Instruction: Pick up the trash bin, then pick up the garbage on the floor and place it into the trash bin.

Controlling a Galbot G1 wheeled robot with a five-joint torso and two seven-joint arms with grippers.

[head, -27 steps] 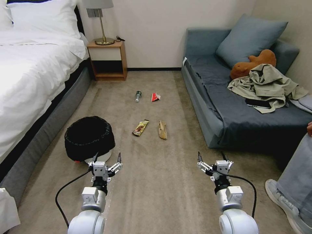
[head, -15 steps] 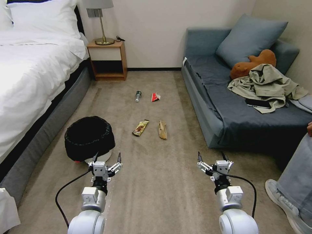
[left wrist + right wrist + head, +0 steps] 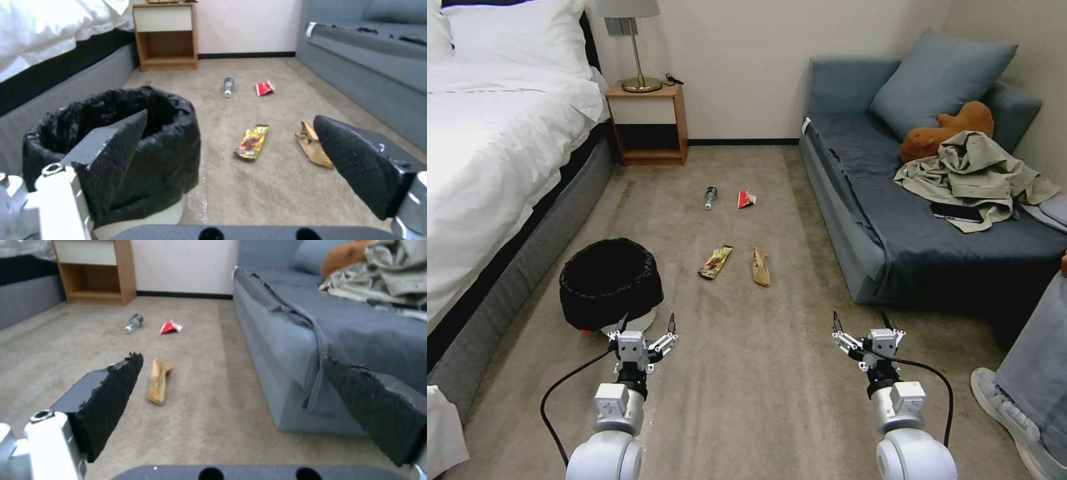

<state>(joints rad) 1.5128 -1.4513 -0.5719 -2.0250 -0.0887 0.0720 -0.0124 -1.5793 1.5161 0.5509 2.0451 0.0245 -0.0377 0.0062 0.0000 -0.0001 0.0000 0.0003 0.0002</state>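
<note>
The trash bin (image 3: pixel 609 283) (image 3: pixel 133 133), white with a black bag over its rim, stands on the carpet beside the bed. My left gripper (image 3: pixel 646 325) (image 3: pixel 231 146) hovers open just in front of the bin's near side, not touching it. The garbage lies farther ahead: a gold-brown wrapper (image 3: pixel 715 261) (image 3: pixel 253 142), a tan paper wrapper (image 3: pixel 760 266) (image 3: pixel 313 148) (image 3: pixel 158 385), a red-and-white packet (image 3: pixel 746 199) (image 3: pixel 265 88) (image 3: pixel 170 327) and a small clear bottle (image 3: pixel 710 197) (image 3: pixel 228 86) (image 3: pixel 133 322). My right gripper (image 3: pixel 860 323) (image 3: pixel 231 390) hangs open over bare carpet near the sofa.
A bed (image 3: pixel 487 160) runs along the left and a grey sofa (image 3: pixel 920 220) along the right, with carpet between. A wooden nightstand (image 3: pixel 649 123) stands at the far wall. A person's leg and shoe (image 3: pixel 1014 413) are at the right edge.
</note>
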